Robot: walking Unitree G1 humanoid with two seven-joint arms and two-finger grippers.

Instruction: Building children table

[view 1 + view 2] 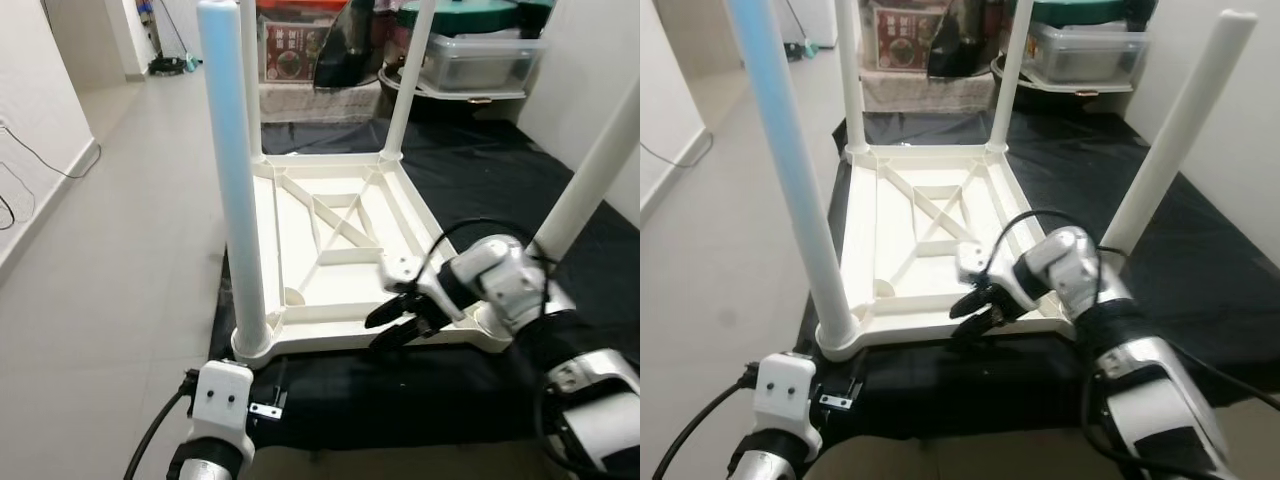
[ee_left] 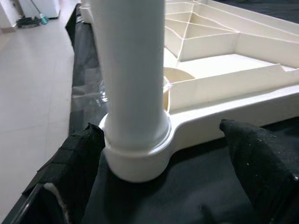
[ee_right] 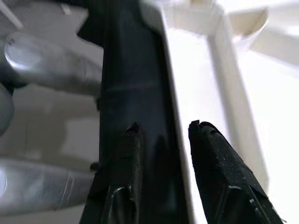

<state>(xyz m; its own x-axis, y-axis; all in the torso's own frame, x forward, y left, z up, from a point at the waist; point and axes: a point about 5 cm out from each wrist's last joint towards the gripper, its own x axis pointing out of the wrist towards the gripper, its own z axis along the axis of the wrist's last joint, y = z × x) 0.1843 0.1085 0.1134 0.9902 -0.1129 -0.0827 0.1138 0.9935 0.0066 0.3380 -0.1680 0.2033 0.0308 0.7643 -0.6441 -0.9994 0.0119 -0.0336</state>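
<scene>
Left gripper (image 2: 159, 154) fingers apart around table leg (image 1: 232, 190); right gripper (image 1: 397, 318) parted above tabletop rim (image 1: 340, 338).

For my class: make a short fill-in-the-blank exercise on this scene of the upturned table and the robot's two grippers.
1. The white table lies upside down on a ____ sheet.
2. The number of legs standing up from it is ____.
3. The right gripper is at the table's near ____.
4. The open left gripper has its fingers either side of the base of a ____.

Missing words: black; four; edge; leg
</scene>
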